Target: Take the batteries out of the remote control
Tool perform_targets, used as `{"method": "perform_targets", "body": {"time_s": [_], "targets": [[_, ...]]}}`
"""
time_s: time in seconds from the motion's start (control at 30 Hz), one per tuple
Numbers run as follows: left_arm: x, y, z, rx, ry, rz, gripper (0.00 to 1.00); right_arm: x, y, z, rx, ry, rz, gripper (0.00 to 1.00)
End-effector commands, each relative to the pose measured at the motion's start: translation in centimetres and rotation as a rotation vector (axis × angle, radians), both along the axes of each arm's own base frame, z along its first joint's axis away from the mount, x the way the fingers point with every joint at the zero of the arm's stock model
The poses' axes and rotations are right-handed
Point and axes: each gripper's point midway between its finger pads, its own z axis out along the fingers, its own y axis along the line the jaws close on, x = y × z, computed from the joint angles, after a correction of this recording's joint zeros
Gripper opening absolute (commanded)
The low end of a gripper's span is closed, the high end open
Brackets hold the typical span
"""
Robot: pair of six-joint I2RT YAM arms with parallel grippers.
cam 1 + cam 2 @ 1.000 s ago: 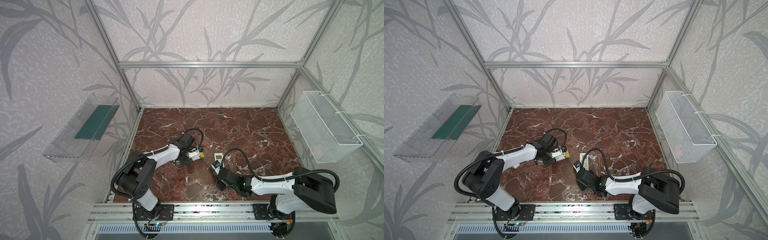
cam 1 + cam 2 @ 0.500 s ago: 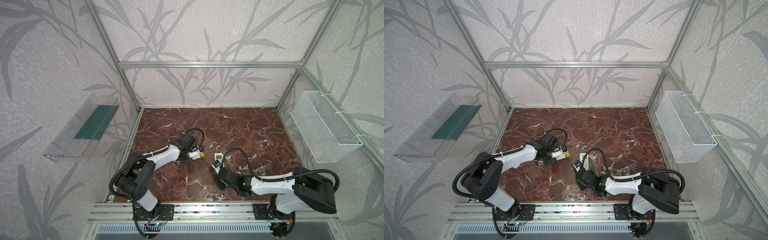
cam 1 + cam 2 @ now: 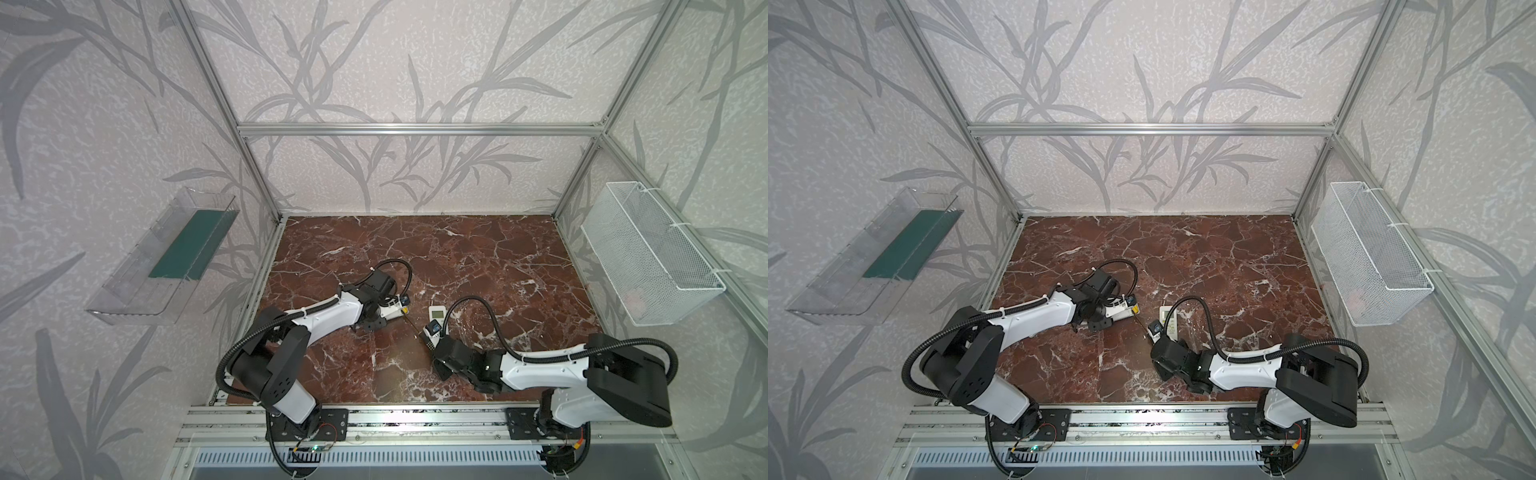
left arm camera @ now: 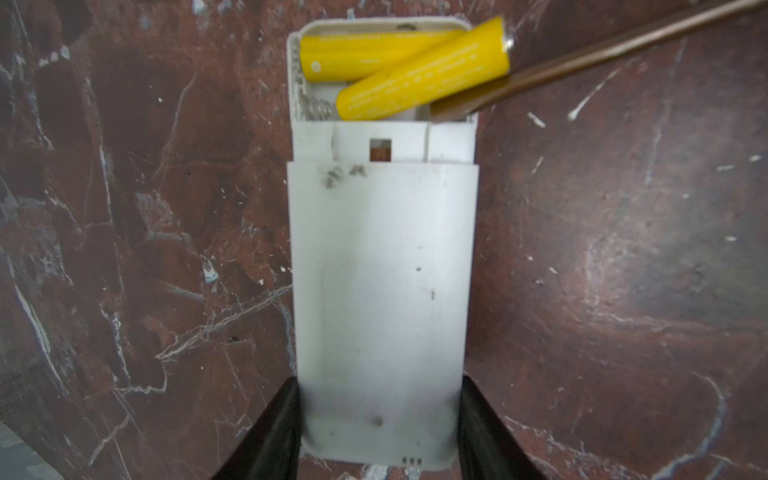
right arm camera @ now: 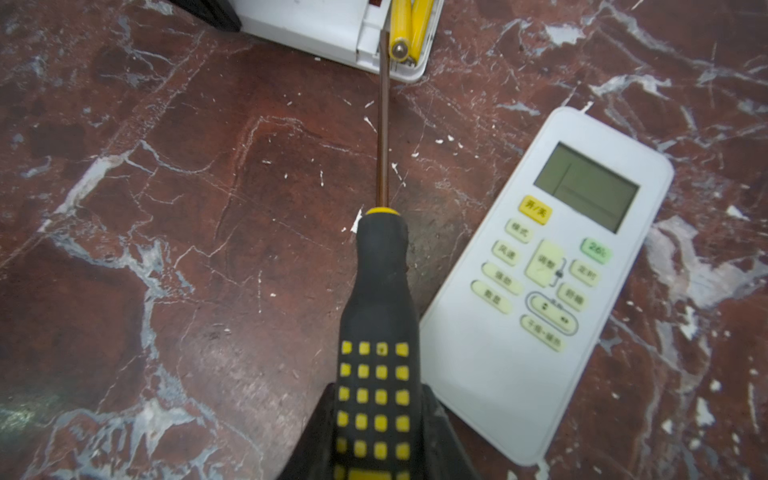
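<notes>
- In a top view, the left gripper (image 3: 381,316) clamps the white remote control (image 3: 394,306); the right gripper (image 3: 430,343) sits nearby.
- Left wrist: the batteries (image 4: 419,79) sit in the remote control's open end, away from the fingers (image 4: 278,428). One is tilted up over the screwdriver (image 4: 582,58) tip.
- Right wrist: the right gripper (image 5: 378,436) is clamped on the screwdriver handle, batteries (image 5: 409,25) at the shaft's far end. A second remote (image 5: 540,291) lies alongside.

The worktop (image 4: 623,291) is surfaced in red-brown, white-veined stone-look material with a low sheen. The remote control (image 4: 382,291) is cased in matt white plastic, scuffed grey. The batteries (image 4: 424,79) are wrapped in smooth, slightly glossy yellow film; a bare metal terminal is exposed. The screwdriver (image 5: 380,291) is fitted with a matt black rubbery handle and a polished metal shaft.
</notes>
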Motion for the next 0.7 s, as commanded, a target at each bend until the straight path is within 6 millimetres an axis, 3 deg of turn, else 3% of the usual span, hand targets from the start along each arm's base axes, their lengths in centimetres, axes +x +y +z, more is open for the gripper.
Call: {"method": "perform_targets", "body": {"time_s": [0.0, 0.43, 0.67], "targets": [[-0.7, 0.4, 0.6, 0.024, -0.014, -0.022, 0.52, 0.8, 0.3, 0.9, 0.016, -0.024, -0.028, 0.00], [-0.8, -0.2, 1.7, 0.047, -0.078, -0.087, 0.52, 0.9, 0.2, 0.8, 0.017, -0.027, -0.035, 0.00], [-1.9, -0.8, 0.6, 0.036, -0.006, -0.090, 0.52, 1.0, 0.2, 1.0, 0.024, -0.034, -0.039, 0.00]]}}
